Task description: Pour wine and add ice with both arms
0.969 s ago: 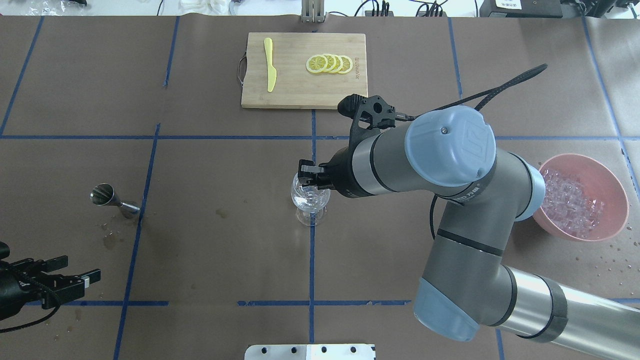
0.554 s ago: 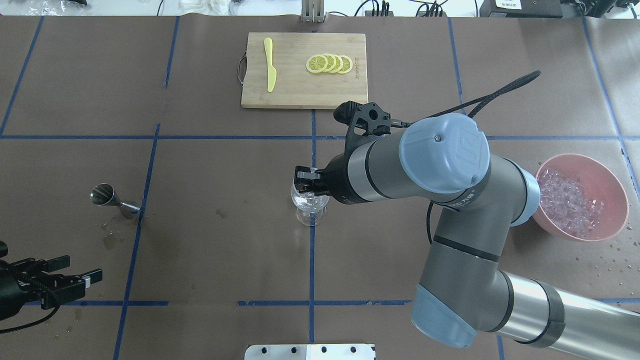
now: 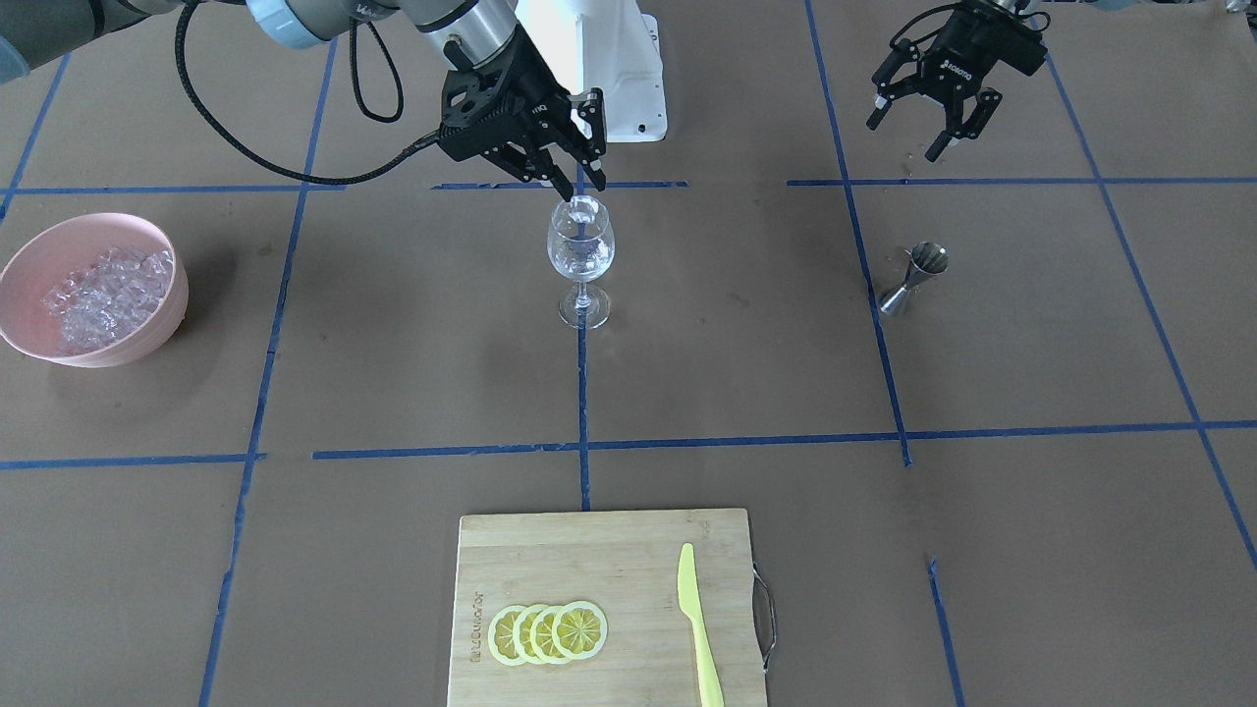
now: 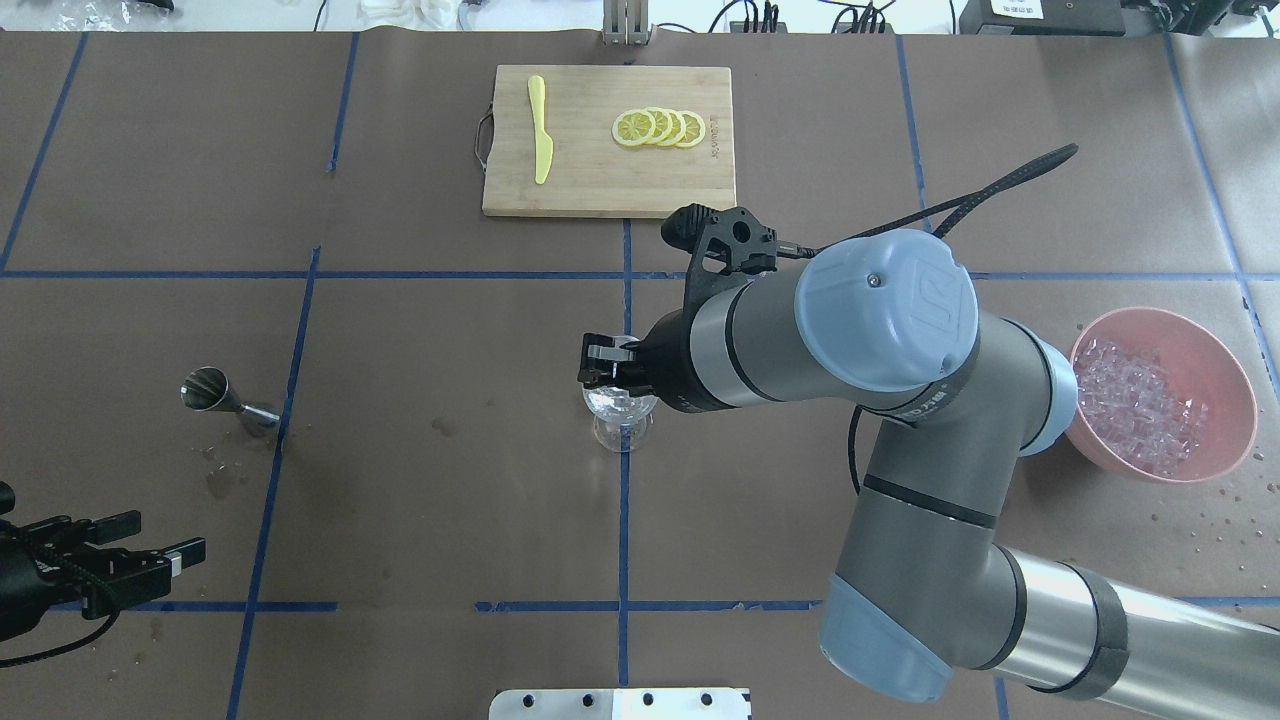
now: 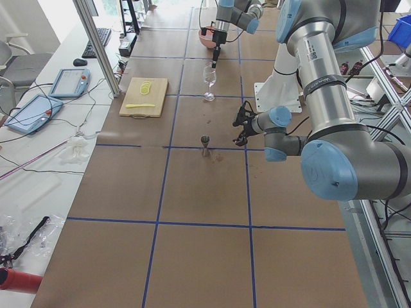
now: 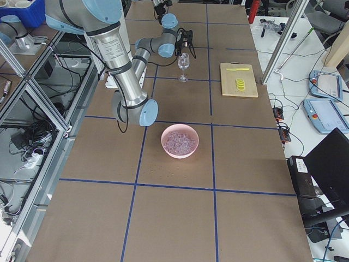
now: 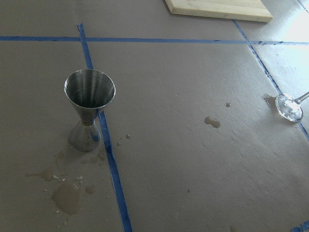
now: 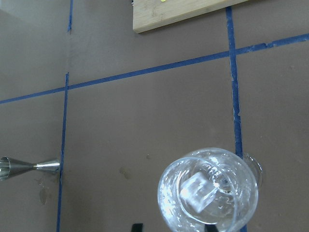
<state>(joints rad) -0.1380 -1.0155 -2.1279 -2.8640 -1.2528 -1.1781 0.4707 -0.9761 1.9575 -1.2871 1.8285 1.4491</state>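
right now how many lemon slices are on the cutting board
4 lemon slices, overlapping in one row on the cutting board, apart from the yellow knife. None seems hidden.

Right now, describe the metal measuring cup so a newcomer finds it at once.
Start at the bamboo cutting board on the far side, then come toward the robot to the wine glass in the middle. Level with it on the robot's left stands the measuring cup: the only steel vessel, hourglass-shaped, with brown spill stains beside it.
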